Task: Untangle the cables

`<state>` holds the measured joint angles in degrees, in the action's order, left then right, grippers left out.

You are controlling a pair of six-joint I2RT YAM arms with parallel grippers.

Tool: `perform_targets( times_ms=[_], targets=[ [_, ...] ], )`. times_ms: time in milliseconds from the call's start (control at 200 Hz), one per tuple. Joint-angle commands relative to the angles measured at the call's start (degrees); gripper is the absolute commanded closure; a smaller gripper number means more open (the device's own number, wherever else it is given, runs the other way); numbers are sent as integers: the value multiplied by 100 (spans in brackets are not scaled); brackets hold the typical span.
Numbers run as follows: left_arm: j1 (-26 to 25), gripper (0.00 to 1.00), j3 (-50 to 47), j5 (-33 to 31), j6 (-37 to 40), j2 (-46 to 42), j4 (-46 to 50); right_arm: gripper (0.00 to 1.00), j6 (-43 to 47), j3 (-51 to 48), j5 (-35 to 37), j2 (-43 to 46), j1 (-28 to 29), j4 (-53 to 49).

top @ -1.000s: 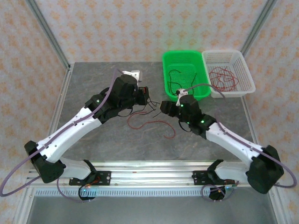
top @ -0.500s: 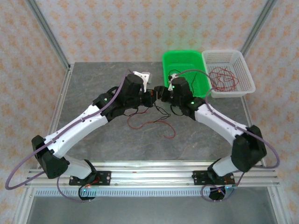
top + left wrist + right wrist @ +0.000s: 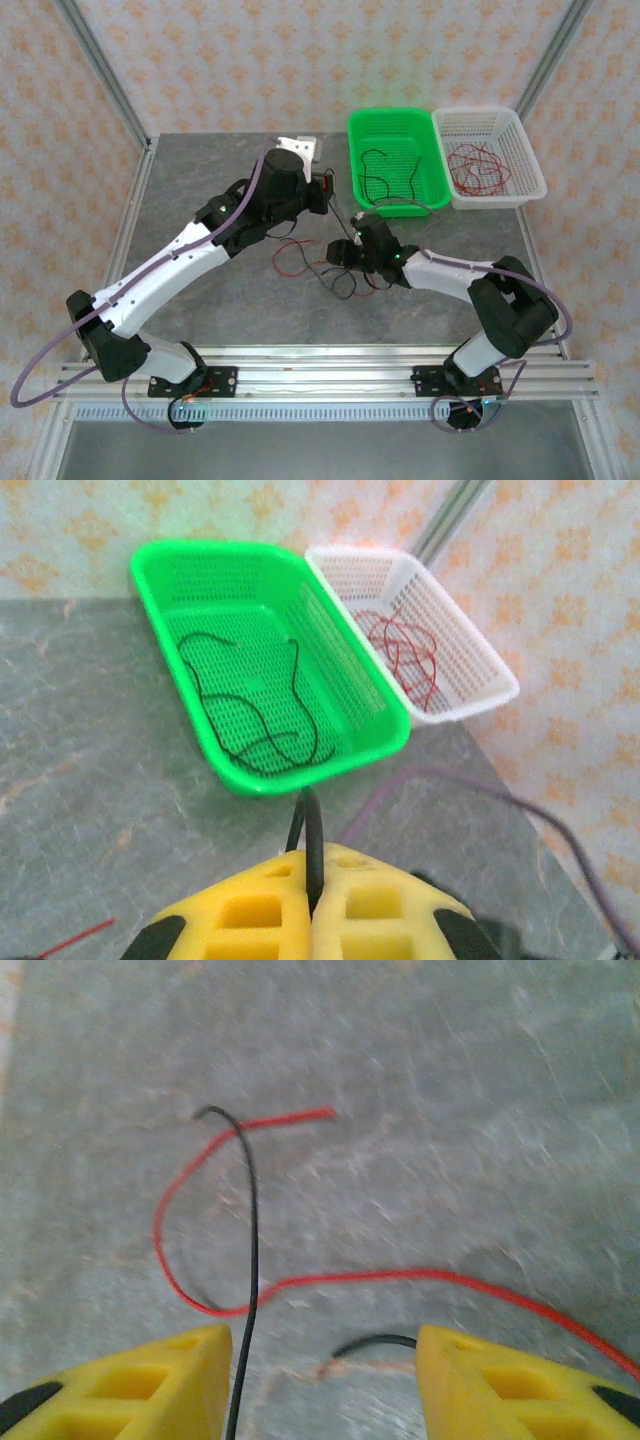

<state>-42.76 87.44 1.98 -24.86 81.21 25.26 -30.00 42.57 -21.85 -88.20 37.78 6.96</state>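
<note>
While the left gripper [image 3: 313, 905] near the table's [image 3: 80, 740] far edge has its yellow fingers [image 3: 250, 920] pressed together on a black cable [image 3: 313, 850], the right gripper [image 3: 322, 1350] hangs low over mid-table, fingers [image 3: 150, 1380] apart, holding nothing. A red cable [image 3: 350, 1276] lies on the table between them; a black strand [image 3: 254, 1240] runs just beside its left finger, contact unclear. More black cables [image 3: 385, 175] sit in the green basket [image 3: 390, 113], red ones [image 3: 475, 165] in the white basket [image 3: 478, 112], both at the far right corner.
</note>
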Motion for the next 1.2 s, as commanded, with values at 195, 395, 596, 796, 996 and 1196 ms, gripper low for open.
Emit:
perform_targets(
  times_ms=[195,395,596,796,996,1196],
  targets=[
    [-16,100,520,-373,166,256,-137,47,-13,-547,718,474,-7,433],
    [-18,100,935,-593,248,664,-207,35,-105,-504,2018,1355,-16,-856],
    [14,100,1923,-750,505,1366,-436,26,-667,-808,3401,2279,-94,-1945],
    [33,100,3226,-694,742,2184,-689,26,-823,-1272,3341,3008,-139,-2028],
    [74,100,3878,-751,950,2771,-1070,26,-949,-1486,3300,3341,-139,-2220],
    [179,100,3397,-797,1256,3247,-2148,26,-1060,-1608,3160,3601,-139,-2296]
  ],
)
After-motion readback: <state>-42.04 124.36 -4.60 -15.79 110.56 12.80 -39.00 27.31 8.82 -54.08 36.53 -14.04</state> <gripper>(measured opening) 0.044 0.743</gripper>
